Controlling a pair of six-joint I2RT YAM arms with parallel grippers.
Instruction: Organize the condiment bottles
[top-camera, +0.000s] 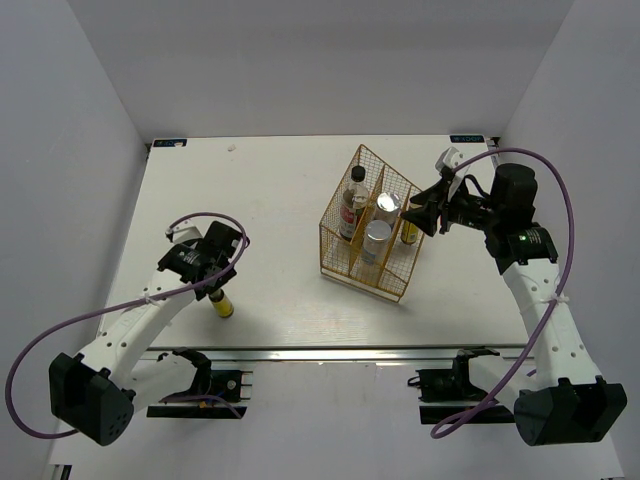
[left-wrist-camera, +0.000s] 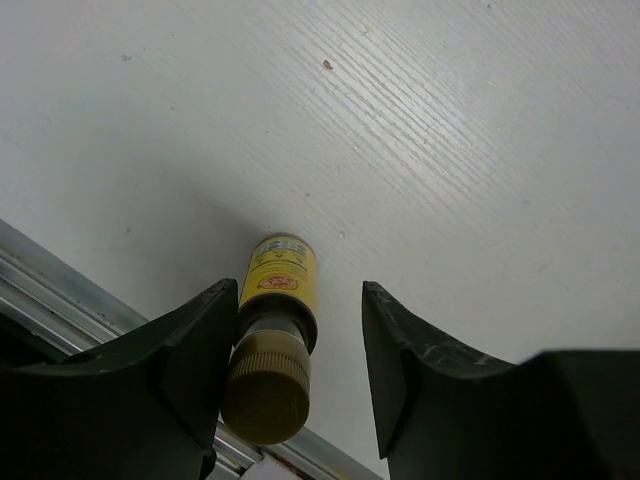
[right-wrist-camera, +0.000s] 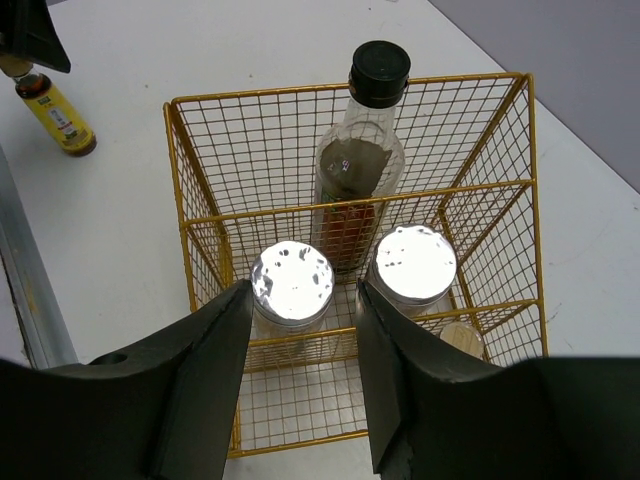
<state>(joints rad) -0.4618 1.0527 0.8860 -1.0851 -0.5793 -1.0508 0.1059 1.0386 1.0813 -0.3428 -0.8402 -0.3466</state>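
Note:
An amber-yellow bottle (top-camera: 224, 304) with a dark cap stands on the table at the near left. My left gripper (top-camera: 217, 288) is open around its top. In the left wrist view the bottle (left-wrist-camera: 279, 290) sits against the left finger (left-wrist-camera: 190, 370), with a clear gap to the right finger. The gold wire basket (top-camera: 337, 262) holds the taller clear bottle (top-camera: 353, 200), two white cylinders with silver lids (top-camera: 388, 205) (top-camera: 377, 236) and a second amber bottle (top-camera: 410, 230). My right gripper (top-camera: 425, 213) is open and empty, above the basket's right side (right-wrist-camera: 300, 370).
The right wrist view shows the basket (right-wrist-camera: 205, 215) from above, with both silver lids (right-wrist-camera: 292, 283) (right-wrist-camera: 414, 263), the clear bottle (right-wrist-camera: 360, 170) behind them and a pale cap (right-wrist-camera: 462, 338) at lower right. A metal rail (left-wrist-camera: 60, 275) runs along the table's near edge.

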